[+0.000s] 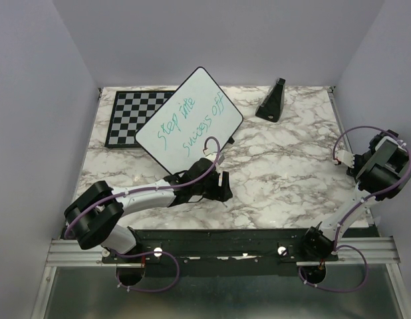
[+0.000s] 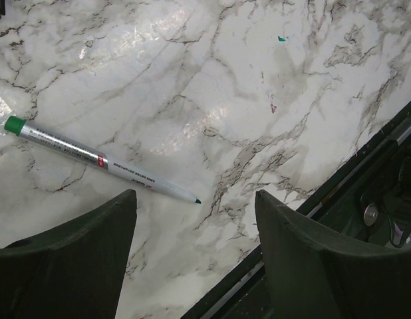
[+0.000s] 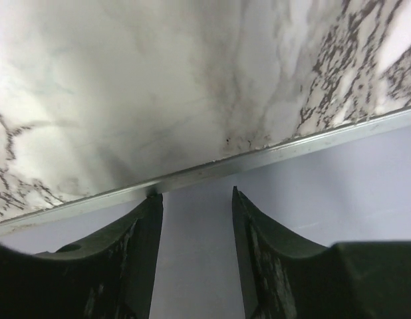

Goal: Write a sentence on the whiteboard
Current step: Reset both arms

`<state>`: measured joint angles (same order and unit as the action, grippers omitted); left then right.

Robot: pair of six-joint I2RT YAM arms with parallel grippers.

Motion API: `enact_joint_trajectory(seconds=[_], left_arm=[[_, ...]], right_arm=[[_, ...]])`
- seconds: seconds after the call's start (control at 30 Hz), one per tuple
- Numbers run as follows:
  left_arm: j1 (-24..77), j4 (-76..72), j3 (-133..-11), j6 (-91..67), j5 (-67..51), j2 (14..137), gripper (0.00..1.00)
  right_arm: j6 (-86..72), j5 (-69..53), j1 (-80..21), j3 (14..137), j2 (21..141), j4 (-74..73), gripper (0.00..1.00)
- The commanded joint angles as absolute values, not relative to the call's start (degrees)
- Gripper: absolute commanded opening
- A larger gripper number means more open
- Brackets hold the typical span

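Firstly, at the far left of the white-and-grey marbled worktop [image 1: 285,166] lies a black-and-white checkered chessboard [image 1: 129,118]. The rectangular glossy white whiteboard with a thin black rim [image 1: 167,113] sits just to its right, turned diagonally, and its left corner covers the right part of the chessboard. The teal-green handwritten sentence [image 1: 192,126] runs in two lines across the whiteboard face and reads "Step into success off".

Nearer than the whiteboard, the left arm reaches across the worktop. The left tool [image 1: 222,187] hangs low over the marble, near the whiteboard's near corner but not touching it. In the left wrist view the left tool [image 2: 195,222] is released: its jaws stand wide apart with nothing between them. A white-barrelled marker pen with a green end cap [image 2: 99,159] lies flat on the worktop just beyond the fingertips, tip uncovered. A small teal speck [image 2: 281,38] marks the marble further off.

A black wedge-shaped object [image 1: 272,103] stands at the far centre-right.

At the right edge, the right tool [image 1: 373,165] is down at worktop height. Its jaws are parted, with nothing gripped, at the metal edge strip [image 3: 259,159].
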<state>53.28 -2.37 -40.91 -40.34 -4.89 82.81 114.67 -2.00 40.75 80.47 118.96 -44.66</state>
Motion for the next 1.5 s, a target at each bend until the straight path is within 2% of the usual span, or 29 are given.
enact_joint_trajectory(seconds=[0.0, 0.03, 0.07, 0.1, 0.17, 0.2, 0.23, 0.33, 0.53, 0.67, 0.73, 0.9, 0.97, 1.03, 1.1, 1.2, 1.23, 1.3, 1.4, 1.47], left_arm=[[53.70, -0.88, -42.36, -40.34, -4.66, 82.18, 0.79], [53.70, -0.79, -42.36, -40.34, -4.57, 82.00, 0.79], [53.79, -0.79, -42.28, -40.43, -4.48, 81.74, 0.78], [53.79, -0.79, -42.28, -40.34, -4.48, 81.65, 0.79], [53.88, -0.79, -42.28, -40.34, -4.39, 81.39, 0.79], [54.05, -0.79, -42.36, -40.43, -4.31, 81.39, 0.79], [54.14, -0.70, -42.36, -40.26, -4.39, 81.21, 0.79], [54.32, -0.97, -42.36, -40.34, -4.31, 80.77, 0.79], [54.40, -1.49, -42.28, -40.08, -3.96, 78.58, 0.79], [54.40, -2.37, -41.75, -39.99, -2.47, 74.37, 0.79], [54.40, -2.37, -41.31, -39.64, -1.32, 72.26, 0.80], [53.44, -1.32, -41.04, -36.83, 2.54, 63.91, 0.82], [52.56, -1.49, -40.96, -36.74, 2.20, 60.58, 0.88], [50.81, -1.32, -40.70, -37.79, 2.03, 58.37, 0.99], [49.40, -1.41, -40.52, -38.41, 1.15, 55.03, 0.99], [46.85, -0.09, -40.87, -39.81, 1.75, 50.37, 0.99], [46.41, 2.52, -41.30, -39.55, 2.11, 49.14, 0.99], [45.35, 5.87, -42.36, -38.68, 5.87, 45.28, 0.99], [44.82, 15.09, -45.96, -35.69, 14.92, 40.97, 0.99], [44.56, 21.25, -49.12, -32.54, 19.06, 38.34, 0.99]], right_arm=[[152.58, -2.11, 41.48, 80.60, 122.17, -44.65, 0.44], [152.40, -2.54, 41.48, 80.33, 121.73, -44.74, 0.32], [151.88, -3.07, 41.48, 79.98, 121.38, -44.82, 0.28], [151.79, -4.03, 41.48, 79.72, 120.85, -44.91, 0.25], [151.35, -5.27, 41.49, 79.19, 118.75, -45.09, 0.25], [151.17, -6.75, 41.48, 78.58, 117.87, -45.09, 0.27], [150.91, -7.64, 41.48, 78.23, 115.69, -45.00, 0.36], [149.51, -11.50, 41.48, 77.26, 112.16, -45.26, 0.54], [144.15, -20.55, 41.48, 76.12, 102.93, -49.99, 0.63], [138.19, -28.45, 41.31, 67.54, 94.94, -52.56, 0.68], [133.27, -36.18, 41.13, 63.91, 89.14, -54.39, 0.75], [115.60, -54.62, 39.29, 62.83, 83.32, -66.95, 0.79], [109.63, -59.74, 38.94, 64.68, 83.32, -75.20, 0.80], [106.45, -66.60, 38.85, 67.74, 84.02, -83.79, 0.81], [98.40, -72.12, 38.67, 69.69, 85.43, -87.44, 0.83], [86.94, -75.74, 37.62, 71.01, 85.00, -87.45, 0.88], [85.10, -76.63, 37.62, 71.02, 84.64, -87.02, 1.00], [77.11, -77.87, 37.62, 71.45, 83.16, -85.61, 1.00], [58.06, -77.44, 37.36, 70.32, 79.91, -74.74, 1.00], [40.81, -72.00, 36.31, 68.39, 74.20, -59.91, 1.00]])
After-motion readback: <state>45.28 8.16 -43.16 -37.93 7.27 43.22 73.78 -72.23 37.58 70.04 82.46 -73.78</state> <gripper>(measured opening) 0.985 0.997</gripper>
